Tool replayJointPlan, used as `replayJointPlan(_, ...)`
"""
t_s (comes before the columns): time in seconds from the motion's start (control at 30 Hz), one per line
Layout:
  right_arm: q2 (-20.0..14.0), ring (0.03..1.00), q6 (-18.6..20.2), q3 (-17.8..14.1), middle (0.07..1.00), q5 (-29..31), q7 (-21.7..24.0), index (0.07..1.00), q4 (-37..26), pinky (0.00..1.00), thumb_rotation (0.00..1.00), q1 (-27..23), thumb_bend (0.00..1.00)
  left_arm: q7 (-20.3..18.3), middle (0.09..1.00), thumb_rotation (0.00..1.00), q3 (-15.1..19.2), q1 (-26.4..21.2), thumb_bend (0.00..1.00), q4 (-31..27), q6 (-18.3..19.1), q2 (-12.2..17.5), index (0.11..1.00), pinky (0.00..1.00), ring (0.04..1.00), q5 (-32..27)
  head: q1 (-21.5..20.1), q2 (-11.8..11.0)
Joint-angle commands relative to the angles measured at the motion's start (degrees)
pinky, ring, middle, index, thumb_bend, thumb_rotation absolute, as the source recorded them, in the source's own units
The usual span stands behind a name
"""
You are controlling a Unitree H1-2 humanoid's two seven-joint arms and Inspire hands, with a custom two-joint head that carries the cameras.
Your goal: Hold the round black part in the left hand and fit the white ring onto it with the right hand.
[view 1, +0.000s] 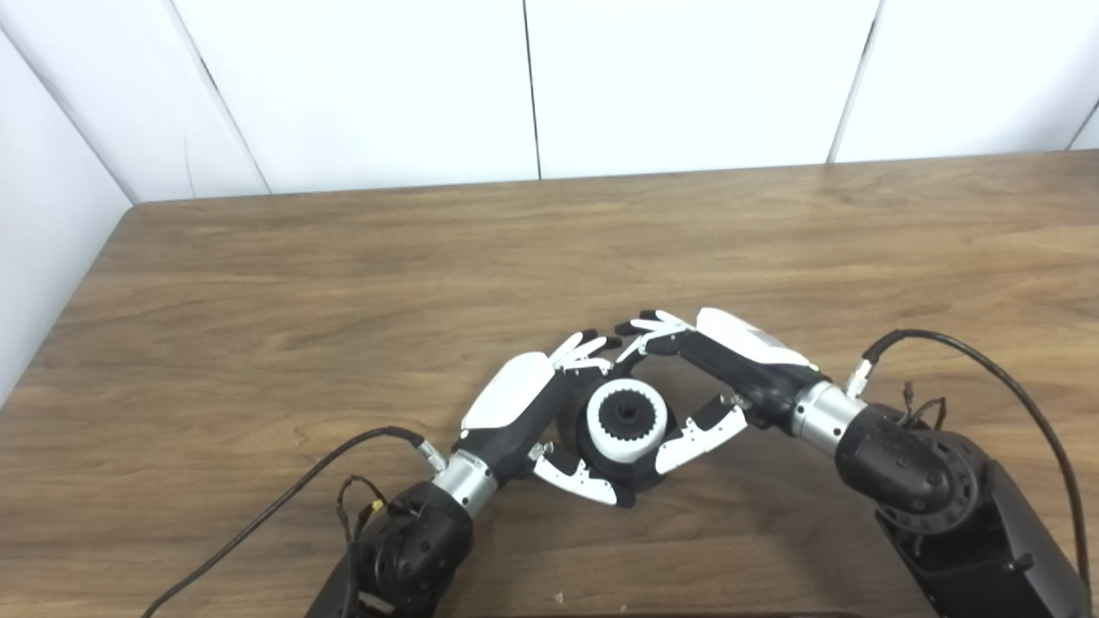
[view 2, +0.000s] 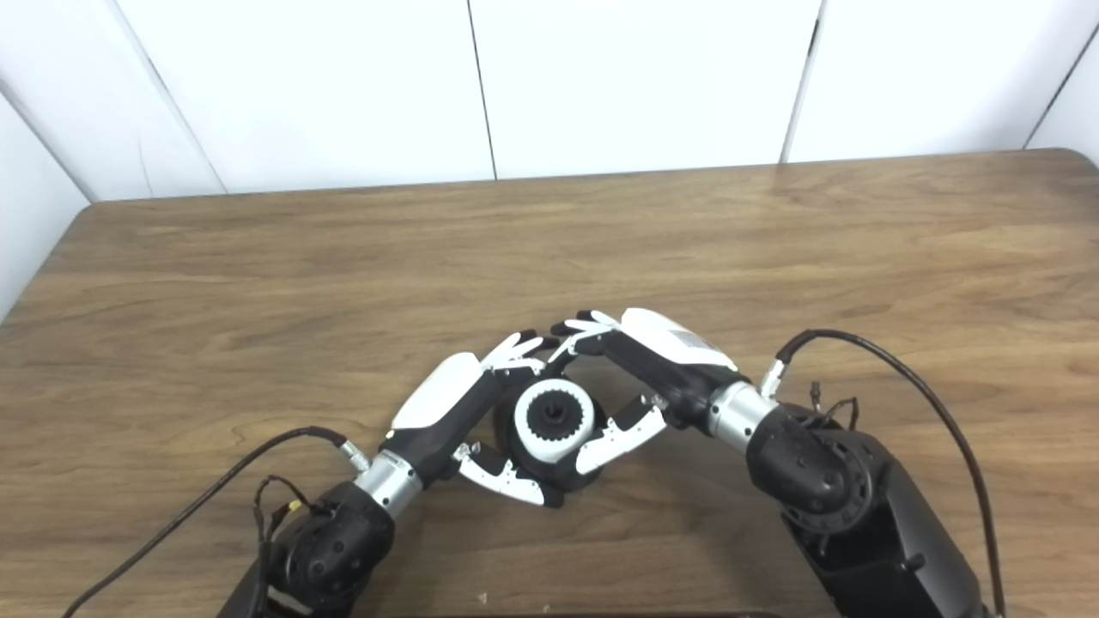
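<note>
Left arm: we see it (view 1: 412, 541) come in from the bottom edge on the left side, dark at the joint, with a black cable (view 1: 283, 506) trailing off across the wood towards the lower left.

Left hand: our left hand (view 1: 524, 412) is curled around the round black part, fingers (view 1: 584, 350) wrapped over its far side and thumb (view 1: 577, 478) hooked under its near side, so it grips the part.

Round black part: we find the round black part (view 1: 601, 463) cradled in the left hand, just to the right of that hand's white back, its open face turned up towards us.

White ring: the white ring (view 1: 627, 421) sits on the face of the black part, encircling a dark toothed centre; we cannot tell whether it is pushed fully home.

Right hand: our right hand (view 1: 730, 369) reaches in from the right, fingers (view 1: 651, 326) stretched over the far side of the part and meeting the left hand's fingertips, thumb (view 1: 700, 433) lying against the near right edge of the ring. We cannot tell whether it pinches the ring or only touches it.

Right arm: we see it (view 1: 919, 481) enter from the bottom edge on the right, bulky and black, with a cable (view 1: 1013, 390) arching over it.

Table: both hands rest low over a brown wooden table (view 1: 343, 283), with white wall panels (view 1: 670, 86) beyond the hands.
</note>
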Motion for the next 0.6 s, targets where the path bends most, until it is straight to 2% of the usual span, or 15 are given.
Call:
replayJointPlan(0.0, -0.53, 0.998, 0.03, -1.82, 0.930, 0.75, -0.73, 0.824, -1.99, 0.88, 0.38, -2.40, 1.00, -2.40, 0.949, 0.18, -0.16, 0.91, 0.85, 0.36, 2.26, 0.89, 0.659, 0.90, 1.000, -0.04, 0.00, 0.06)
replayJointPlan(0.1, -0.74, 0.990, 0.08, -3.12, 0.926, 1.27, -1.04, 0.827, -2.19, 0.87, 0.38, -2.43, 1.00, -2.49, 0.949, 0.17, -0.06, 0.99, 0.85, 0.23, 2.41, 0.84, 0.658, 0.90, 1.000, -0.12, -0.24, 0.11)
replayJointPlan(0.33, -1.56, 0.997, 1.31, -6.91, 0.930, 3.90, -1.06, 0.836, -3.13, 0.92, 0.38, -2.17, 1.00, -2.80, 0.950, 0.18, 0.06, 1.01, 0.85, -0.03, 3.01, 1.00, 0.665, 0.90, 1.000, 0.11, -0.27, 0.16)
replayJointPlan(0.57, -3.14, 0.966, 0.13, -9.45, 0.916, 4.92, -2.11, 0.833, -2.60, 0.89, 0.45, -2.06, 1.00, -2.82, 0.944, 0.21, 0.29, 0.95, 0.85, 0.40, 3.10, 1.48, 0.665, 0.91, 1.000, 0.25, -0.45, 0.13)
